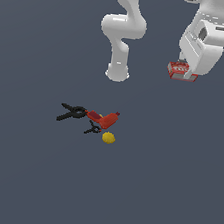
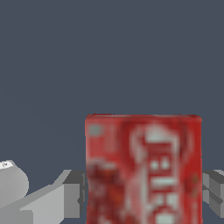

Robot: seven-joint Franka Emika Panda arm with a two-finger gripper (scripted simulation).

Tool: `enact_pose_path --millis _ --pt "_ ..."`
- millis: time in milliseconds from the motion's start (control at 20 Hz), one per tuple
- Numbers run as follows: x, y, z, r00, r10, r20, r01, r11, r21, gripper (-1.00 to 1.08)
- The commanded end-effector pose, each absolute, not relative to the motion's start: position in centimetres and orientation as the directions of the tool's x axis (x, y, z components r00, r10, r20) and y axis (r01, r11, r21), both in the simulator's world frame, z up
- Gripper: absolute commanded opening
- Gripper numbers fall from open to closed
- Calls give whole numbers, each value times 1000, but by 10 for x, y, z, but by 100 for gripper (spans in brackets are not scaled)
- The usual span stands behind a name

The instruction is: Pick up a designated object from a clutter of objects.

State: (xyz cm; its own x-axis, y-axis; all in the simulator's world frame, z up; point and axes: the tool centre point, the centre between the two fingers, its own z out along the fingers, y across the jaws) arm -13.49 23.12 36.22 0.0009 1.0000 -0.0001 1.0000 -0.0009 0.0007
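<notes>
The designated object, a small flat red box with white lettering, hangs under the white hand at the exterior view's upper right. My gripper is shut on it. In the wrist view the red box fills the space between two grey fingers, which press on its sides. The rest of the clutter lies apart, lower and toward the exterior view's left: a black clamp, a red drill-like tool, a small black piece and a yellow lemon.
The arm's white base stands at the exterior view's upper middle, with its links rising out of the frame. Plain dark grey floor spreads all around the clutter.
</notes>
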Motion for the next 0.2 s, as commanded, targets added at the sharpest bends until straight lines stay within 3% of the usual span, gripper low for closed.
enact_pose_path --millis 0,150 --pt "-134 231 363 2 1000 0 1000 -2 0 -100" --pt "-133 230 361 2 1000 0 1000 -2 0 -100"
